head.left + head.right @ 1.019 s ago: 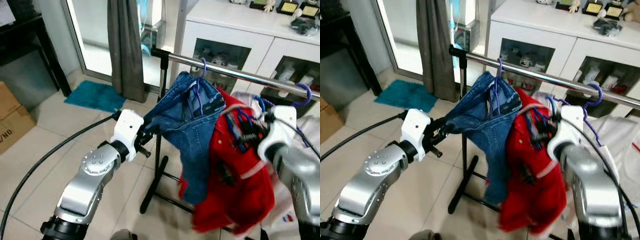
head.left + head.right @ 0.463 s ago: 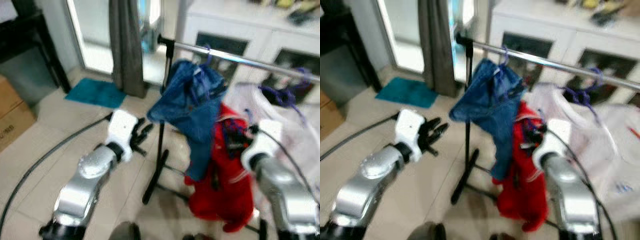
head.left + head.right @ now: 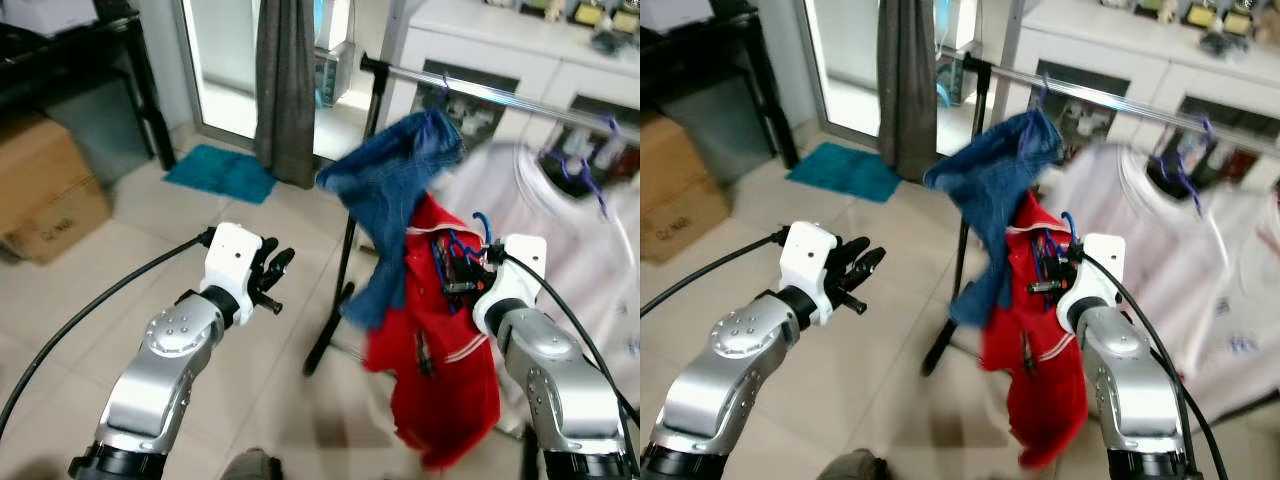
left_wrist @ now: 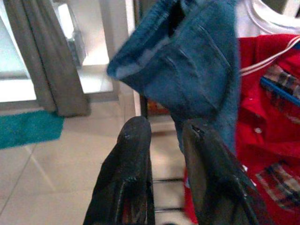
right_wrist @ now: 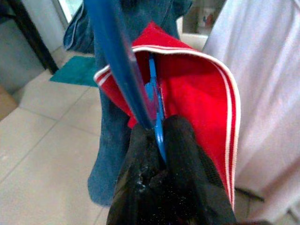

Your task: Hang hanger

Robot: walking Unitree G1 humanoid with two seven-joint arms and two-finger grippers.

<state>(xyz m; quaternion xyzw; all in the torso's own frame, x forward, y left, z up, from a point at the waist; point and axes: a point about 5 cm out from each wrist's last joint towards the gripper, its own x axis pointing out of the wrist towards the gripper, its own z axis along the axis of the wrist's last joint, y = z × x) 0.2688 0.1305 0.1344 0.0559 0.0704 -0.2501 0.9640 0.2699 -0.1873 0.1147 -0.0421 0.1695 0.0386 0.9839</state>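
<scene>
Right pincer is clamping tight on the blue hanger, which is carrying the red shirt; hanger is sitting below the rail, not hooked on it. Left pincer is holding nothing, fingers slightly parted, out over the floor just beside the jeans, not touching. Jeans and a white shirt are hanging on the rail.

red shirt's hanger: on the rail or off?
Off. The right gripper clamps the blue hanger; the red shirt hangs below the rail.
</scene>
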